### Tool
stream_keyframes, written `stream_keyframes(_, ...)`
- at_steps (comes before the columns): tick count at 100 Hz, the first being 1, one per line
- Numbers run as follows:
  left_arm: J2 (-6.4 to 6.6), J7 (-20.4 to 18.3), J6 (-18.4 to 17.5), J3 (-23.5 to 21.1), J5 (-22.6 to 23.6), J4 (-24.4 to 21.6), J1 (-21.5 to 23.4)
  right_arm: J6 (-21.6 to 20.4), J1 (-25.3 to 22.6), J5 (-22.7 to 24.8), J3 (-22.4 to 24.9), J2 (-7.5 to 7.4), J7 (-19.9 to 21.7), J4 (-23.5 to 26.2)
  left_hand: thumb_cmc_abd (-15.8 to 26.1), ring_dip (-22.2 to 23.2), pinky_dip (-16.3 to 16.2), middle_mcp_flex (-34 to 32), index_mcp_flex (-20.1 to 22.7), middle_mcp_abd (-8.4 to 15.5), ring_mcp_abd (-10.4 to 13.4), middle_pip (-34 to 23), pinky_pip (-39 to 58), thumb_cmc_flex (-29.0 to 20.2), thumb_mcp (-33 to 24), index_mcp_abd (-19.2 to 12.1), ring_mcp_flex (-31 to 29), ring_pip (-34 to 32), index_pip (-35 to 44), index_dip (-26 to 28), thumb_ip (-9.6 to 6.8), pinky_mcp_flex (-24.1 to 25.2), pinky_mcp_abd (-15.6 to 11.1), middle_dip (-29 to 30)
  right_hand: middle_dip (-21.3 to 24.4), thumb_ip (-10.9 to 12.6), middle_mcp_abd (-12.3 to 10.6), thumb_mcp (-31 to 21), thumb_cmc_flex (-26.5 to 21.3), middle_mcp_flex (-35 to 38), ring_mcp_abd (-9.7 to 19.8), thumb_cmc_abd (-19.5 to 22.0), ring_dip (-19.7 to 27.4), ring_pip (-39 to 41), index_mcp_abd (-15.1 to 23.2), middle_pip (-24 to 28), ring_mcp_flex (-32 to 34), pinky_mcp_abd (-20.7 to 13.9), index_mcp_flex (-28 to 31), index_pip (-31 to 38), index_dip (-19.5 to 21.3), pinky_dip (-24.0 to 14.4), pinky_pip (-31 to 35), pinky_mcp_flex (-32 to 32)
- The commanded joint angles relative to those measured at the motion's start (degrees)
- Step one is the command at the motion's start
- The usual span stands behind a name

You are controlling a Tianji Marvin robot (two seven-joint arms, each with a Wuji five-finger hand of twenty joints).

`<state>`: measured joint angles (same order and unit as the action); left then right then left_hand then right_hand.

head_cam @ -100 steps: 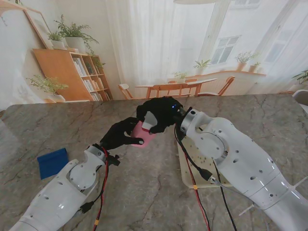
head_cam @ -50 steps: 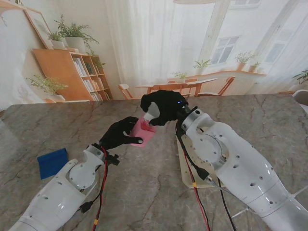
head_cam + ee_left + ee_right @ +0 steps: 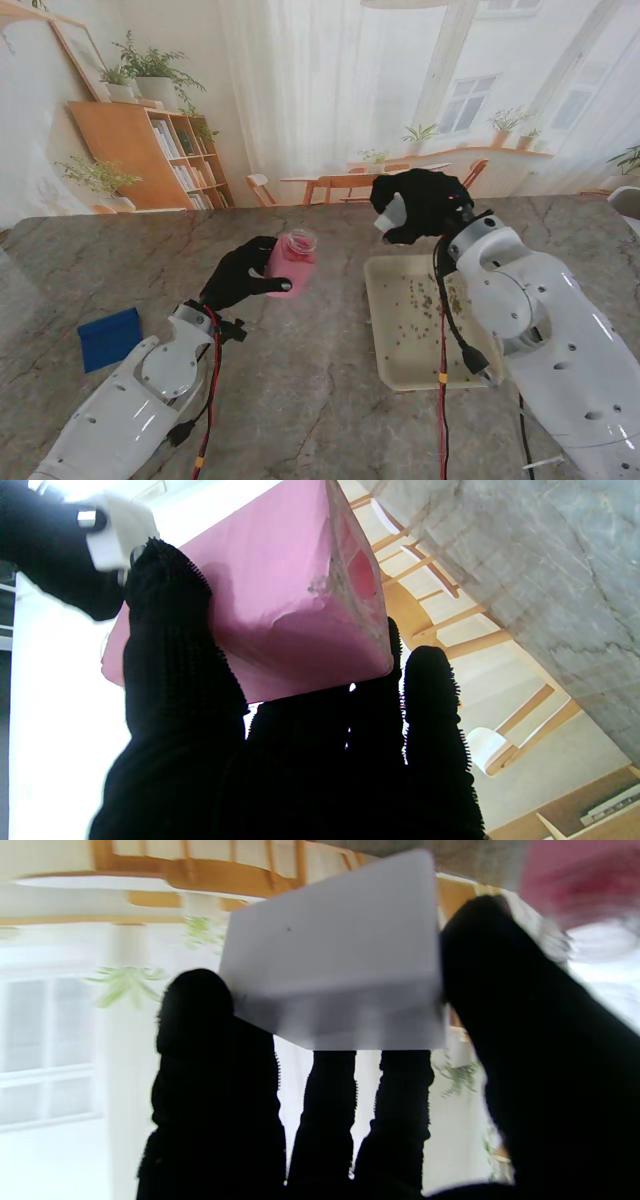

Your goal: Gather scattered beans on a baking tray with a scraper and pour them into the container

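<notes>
Now left hand has its fingers wrapped round the pink container, held upright off the marble table, thumb on one side, other fingers on the opposite wall. Right hand pinches the white scraper between thumb and fingers, raised over the far end of the baking tray. Beans lie scattered on the tray, nearer to me than those fingertips.

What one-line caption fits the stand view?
Left hand holds the pink container; right hand lifts a white scraper over the bean-strewn tray.
</notes>
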<state>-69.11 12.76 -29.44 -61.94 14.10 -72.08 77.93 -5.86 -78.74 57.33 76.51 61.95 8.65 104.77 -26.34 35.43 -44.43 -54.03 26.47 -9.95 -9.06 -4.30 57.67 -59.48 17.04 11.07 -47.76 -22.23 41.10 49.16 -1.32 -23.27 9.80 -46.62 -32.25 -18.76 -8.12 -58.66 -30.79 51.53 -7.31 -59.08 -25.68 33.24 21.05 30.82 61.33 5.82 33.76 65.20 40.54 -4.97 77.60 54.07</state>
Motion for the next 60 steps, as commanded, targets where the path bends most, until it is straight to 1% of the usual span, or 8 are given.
stream_keyframes(1,-0.33,0.58,0.46,-0.33,-0.22,-1.02,0.68,-1.02,-1.83,0.67,2.31,-1.76,1.11,-0.71,12.26,1.1,-0.54,-6.15,4.1,10.22,3.59,-7.67,0.25,-14.1,-16.16,-11.12,-2.23,-2.76,8.27,4.26,4.25,0.58,-1.25,-4.71,-2.13,4.84,-1.42,-17.68,-16.93,8.95,17.72,7.52,-1.5,4.98,0.78,13.27,7.51,-11.04,2.39,4.88,0.01,1.81,1.62,-0.67)
stream_keyframes(11,-0.27,0.96,1.01,-1.09,0.17,-1.76,1.33,-2.8,-4.67,2.25,6.71,-2.24,2.46,-1.13,12.27,1.1,-0.55,-6.19,4.07,10.21,3.61,-7.69,0.29,-14.04,-16.12,-11.15,-2.25,-2.77,8.26,4.24,4.27,0.53,-1.28,-4.7,-2.13,4.87,-1.29,-17.63,-17.0,8.9,17.59,7.61,-1.5,4.99,0.7,13.37,7.47,-10.97,2.24,4.97,-0.15,2.01,1.64,-0.61)
stream_keyframes(22,-0.27,1.1,1.55,-1.63,0.02,-2.22,1.82,-4.76,-7.29,4.16,10.72,-2.61,2.34,-2.92,12.13,1.11,-0.55,-6.22,4.12,10.17,3.55,-7.71,0.3,-14.1,-16.12,-11.1,-2.24,-2.77,8.28,4.24,4.27,0.52,-1.29,-4.72,-2.0,4.9,-1.14,-17.46,-17.16,8.72,17.33,7.77,-1.46,5.06,0.46,13.53,7.36,-10.8,2.09,5.24,-0.35,2.32,1.65,-0.61)
stream_keyframes(27,-0.28,1.09,1.71,-1.75,-0.18,-2.33,1.96,-5.03,-8.42,4.94,12.29,-2.72,2.23,-3.66,12.15,1.11,-0.54,-6.24,4.15,10.24,3.52,-7.68,0.28,-14.11,-16.14,-11.13,-2.23,-2.78,8.28,4.22,4.25,0.53,-1.29,-4.7,-1.89,4.91,-1.1,-17.48,-17.15,8.67,17.37,7.75,-1.38,5.08,0.49,13.6,7.42,-10.93,2.06,5.35,-0.43,2.5,1.62,-0.58)
stream_keyframes(46,-0.24,1.14,2.32,-2.03,-0.12,-2.81,2.38,-3.43,-12.37,7.88,17.43,-2.93,1.36,-6.27,12.19,1.11,-0.53,-6.21,4.15,10.15,3.6,-7.68,0.26,-14.11,-16.15,-11.08,-2.21,-2.8,8.27,4.21,4.25,0.54,-1.28,-4.69,-1.49,4.97,-0.66,-17.12,-17.44,8.15,17.0,8.29,-1.15,5.12,-0.27,14.09,7.16,-10.61,1.77,5.77,-1.1,3.04,1.62,-0.59)
stream_keyframes(50,-0.23,1.18,2.42,-2.09,-0.1,-2.93,2.48,-2.62,-13.14,8.44,18.28,-2.93,0.96,-6.93,12.17,1.12,-0.53,-6.2,4.16,10.15,3.57,-7.67,0.26,-14.12,-16.15,-11.12,-2.23,-2.81,8.28,4.21,4.25,0.56,-1.3,-4.69,-1.35,5.0,-0.55,-17.01,-17.54,7.98,16.87,8.45,-1.07,5.12,-0.34,14.23,7.09,-10.45,1.57,5.86,-1.28,3.2,1.58,-0.6)
stream_keyframes(53,-0.23,1.24,2.49,-2.15,-0.04,-3.03,2.56,-1.9,-13.67,8.62,18.85,-2.91,0.68,-7.47,12.21,1.11,-0.53,-6.21,4.11,10.18,3.58,-7.68,0.28,-14.1,-16.15,-11.12,-2.19,-2.79,8.25,4.2,4.24,0.52,-1.34,-4.69,-0.71,5.19,-0.54,-16.61,-17.74,7.66,16.77,8.68,-0.83,5.26,-0.41,14.9,6.93,-10.41,1.41,6.42,-2.46,3.6,1.73,-0.57)
stream_keyframes(60,-0.22,1.38,2.65,-2.31,0.1,-3.25,2.75,0.13,-14.67,8.8,19.78,-2.81,-0.35,-8.96,12.15,1.12,-0.53,-6.23,4.15,10.18,3.59,-7.68,0.3,-14.11,-16.14,-11.13,-2.26,-2.83,8.29,4.21,4.25,0.51,-1.34,-4.7,-0.54,5.22,-0.16,-16.42,-17.94,7.25,16.49,9.17,-0.69,5.2,-0.76,15.06,6.61,-10.25,1.17,6.61,-2.71,3.8,1.56,-0.83)
